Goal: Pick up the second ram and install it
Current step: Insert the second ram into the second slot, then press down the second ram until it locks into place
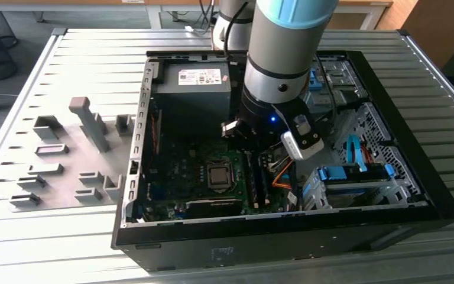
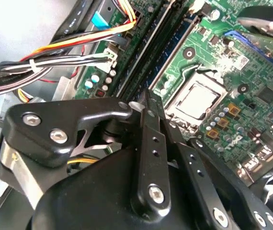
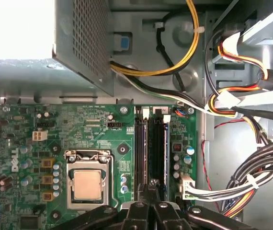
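Gripper (image 3: 152, 188) hangs over the black memory slots (image 3: 151, 148) with its fingers pressed together, holding nothing visible. The second ram (image 3: 159, 151) seems already seated in a slot. Pushing down off-centre could bend the stick or the motherboard (image 3: 98, 143).

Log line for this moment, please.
gripper: fingers together | position: over long black memory slots on green motherboard | held item: cannot tell
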You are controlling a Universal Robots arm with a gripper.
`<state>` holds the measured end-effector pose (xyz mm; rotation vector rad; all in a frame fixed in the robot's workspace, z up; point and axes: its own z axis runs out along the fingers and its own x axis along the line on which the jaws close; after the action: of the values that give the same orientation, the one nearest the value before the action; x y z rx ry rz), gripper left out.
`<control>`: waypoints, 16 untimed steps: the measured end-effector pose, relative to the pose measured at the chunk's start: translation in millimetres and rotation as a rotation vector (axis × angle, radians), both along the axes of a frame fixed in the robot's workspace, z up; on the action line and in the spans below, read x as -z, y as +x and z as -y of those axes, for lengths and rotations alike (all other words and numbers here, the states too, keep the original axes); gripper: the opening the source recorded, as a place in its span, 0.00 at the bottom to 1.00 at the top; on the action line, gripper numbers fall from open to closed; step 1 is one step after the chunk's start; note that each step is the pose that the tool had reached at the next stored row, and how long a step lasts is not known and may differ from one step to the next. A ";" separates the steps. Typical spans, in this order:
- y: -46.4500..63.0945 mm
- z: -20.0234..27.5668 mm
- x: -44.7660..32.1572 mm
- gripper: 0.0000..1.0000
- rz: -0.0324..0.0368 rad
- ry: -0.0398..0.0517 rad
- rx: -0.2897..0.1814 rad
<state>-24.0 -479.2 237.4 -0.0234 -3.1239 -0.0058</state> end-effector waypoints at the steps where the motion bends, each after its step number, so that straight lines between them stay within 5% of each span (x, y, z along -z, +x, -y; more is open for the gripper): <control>1: 0.0 0.0 0.0 0.10 -0.0001 0.0000 0.000; 8: 0.0 0.0 0.2 0.10 -0.0003 -0.0003 0.000; 16: 0.0 0.0 12.9 0.10 -0.0003 -0.0001 0.000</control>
<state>-24.0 -479.2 224.5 -0.0234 -3.1237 -0.0057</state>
